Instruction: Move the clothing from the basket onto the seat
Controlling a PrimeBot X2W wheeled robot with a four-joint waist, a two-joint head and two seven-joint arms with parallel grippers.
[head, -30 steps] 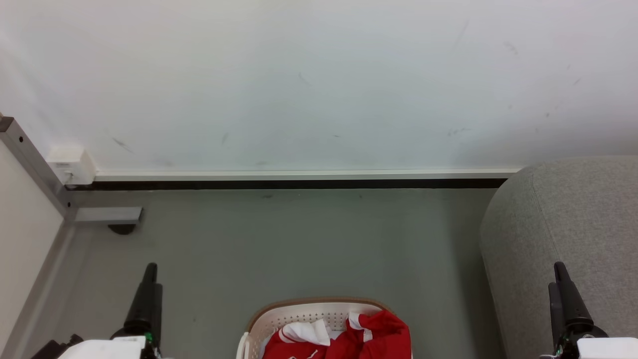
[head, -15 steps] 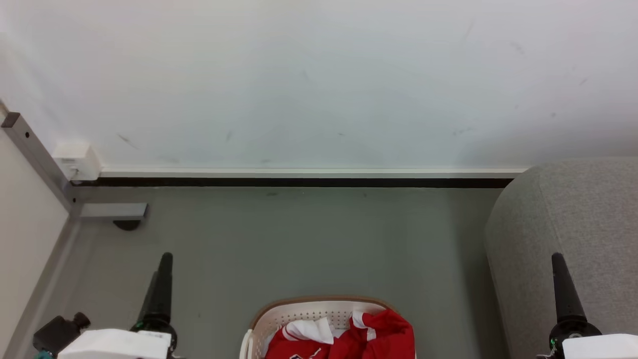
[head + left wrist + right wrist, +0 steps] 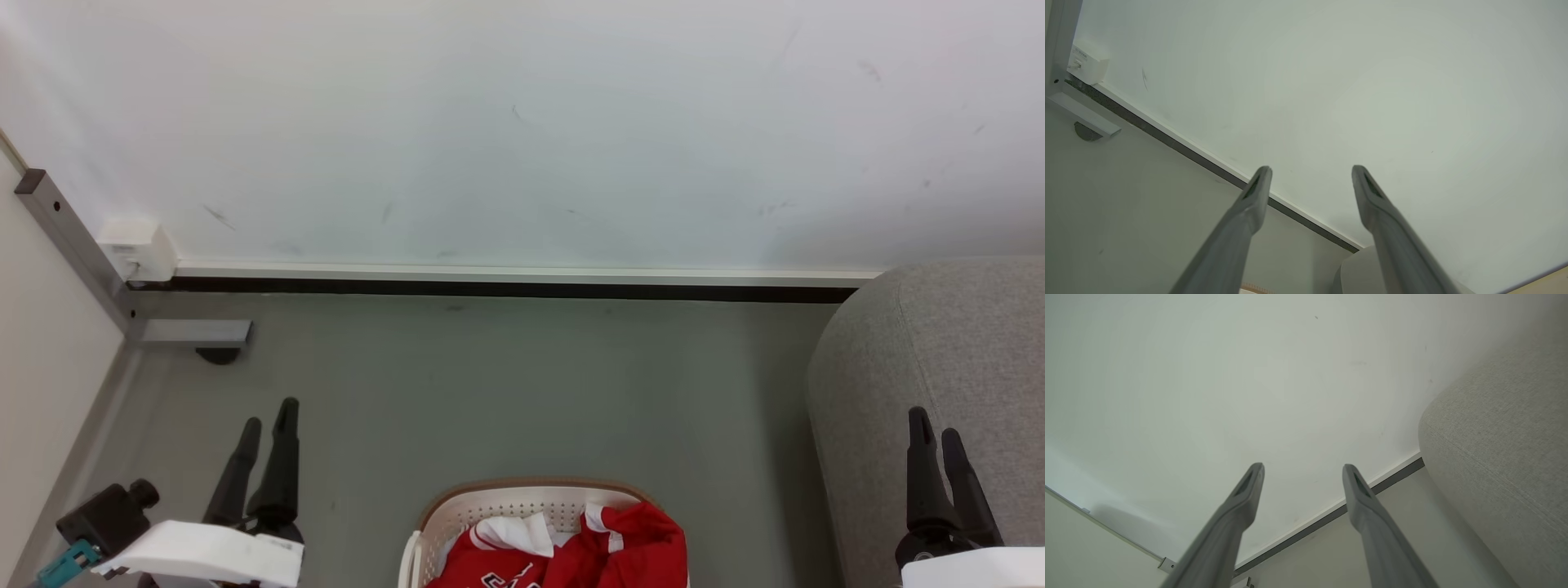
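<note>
Red white-trimmed clothing [image 3: 604, 547] is seen heaped in a perforated cream plastic basket [image 3: 522, 487] near a grey fabric seat [image 3: 939, 343]; left gripper [image 3: 269, 415] and right gripper [image 3: 935, 423] are held spread, empty.

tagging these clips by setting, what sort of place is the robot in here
Probably a staged indoor room, perhaps a lab mock-up of a living space: a large grey fabric-upholstered seat stands by a bare white wall, and a cream perforated plastic laundry basket of red clothing sits on plain grey floor.

Left gripper [image 3: 268, 412] raised at lower left, jaws spread, nothing held, right gripper [image 3: 936, 423] likewise, fingers pointed forward
</note>
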